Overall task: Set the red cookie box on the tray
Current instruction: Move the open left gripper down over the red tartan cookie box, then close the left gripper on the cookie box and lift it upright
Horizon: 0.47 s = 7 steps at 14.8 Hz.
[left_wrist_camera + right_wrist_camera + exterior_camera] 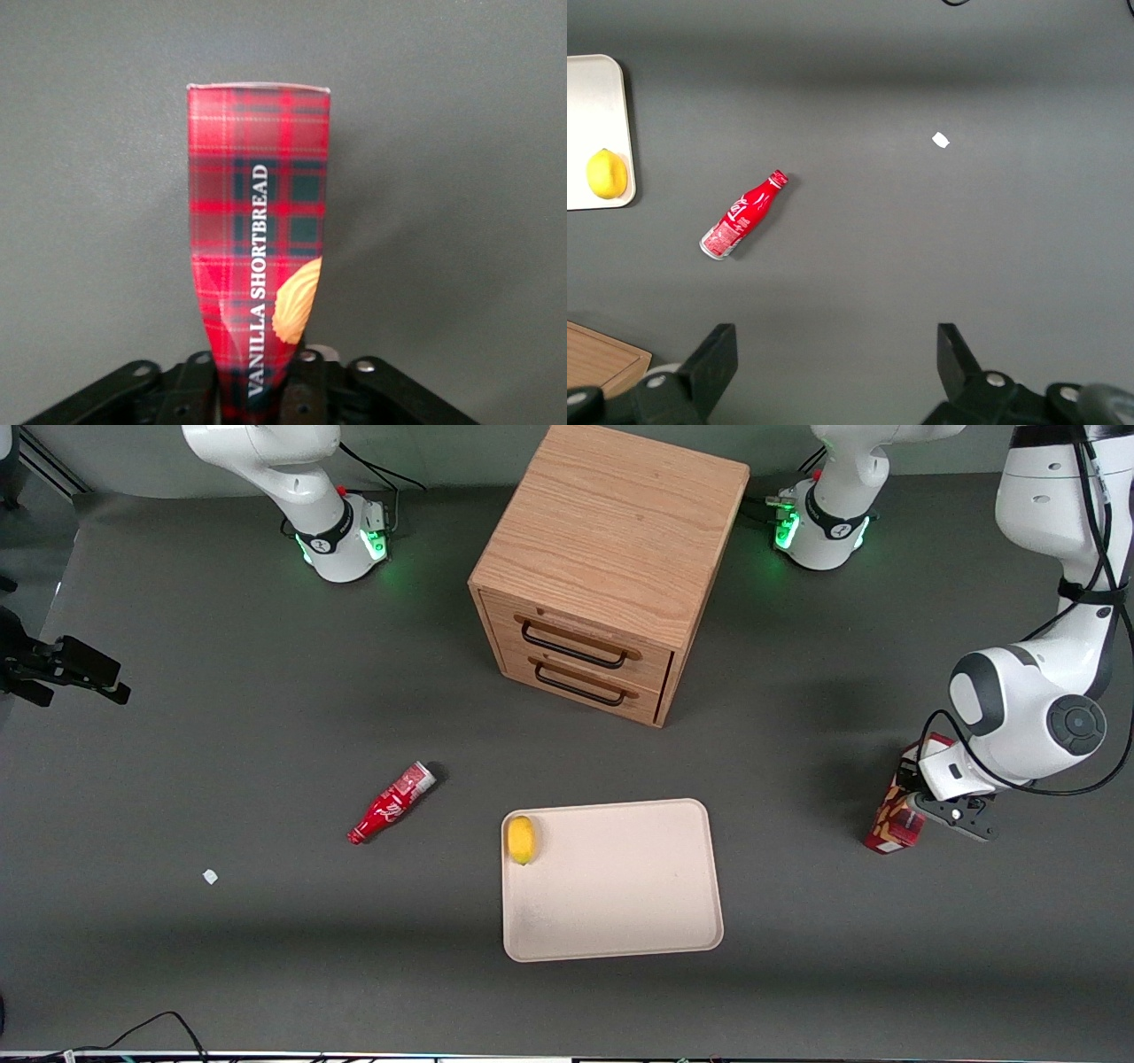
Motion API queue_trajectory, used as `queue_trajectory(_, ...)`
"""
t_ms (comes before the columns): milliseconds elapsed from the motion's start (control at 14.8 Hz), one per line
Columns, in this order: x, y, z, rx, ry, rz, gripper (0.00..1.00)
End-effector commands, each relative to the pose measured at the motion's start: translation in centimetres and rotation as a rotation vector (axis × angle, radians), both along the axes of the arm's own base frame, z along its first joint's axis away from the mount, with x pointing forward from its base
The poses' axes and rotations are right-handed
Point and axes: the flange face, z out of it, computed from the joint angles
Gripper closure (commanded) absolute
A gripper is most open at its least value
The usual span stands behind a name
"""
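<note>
The red cookie box, red tartan with a tan cookie picture and white lettering, is at the working arm's end of the table, well away from the tray. My left gripper is shut on it. In the left wrist view the box sticks out from between the black fingers, and its sides are pinched in where they grip. The gripper holds it around its middle. I cannot tell whether the box touches the table. The beige tray lies flat near the front camera, mid-table.
A yellow lemon lies in a corner of the tray. A small red bottle lies on its side beside the tray, toward the parked arm's end. A wooden two-drawer cabinet stands farther from the camera than the tray. A white scrap lies near the bottle.
</note>
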Motion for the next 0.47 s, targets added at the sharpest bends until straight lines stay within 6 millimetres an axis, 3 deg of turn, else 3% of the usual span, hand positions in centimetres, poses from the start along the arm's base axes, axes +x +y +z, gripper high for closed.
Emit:
queue_trajectory(0,0.4,0.2,0.9,-0.010,-0.013,0.000,1.00)
queue_trajectory(135,1.0,0.3,2.5,-0.014,-0.020,-0.003,1.00)
queue_trajectory(406,3.7,-0.2,11.6,-0.060,0.080,0.009,1.00)
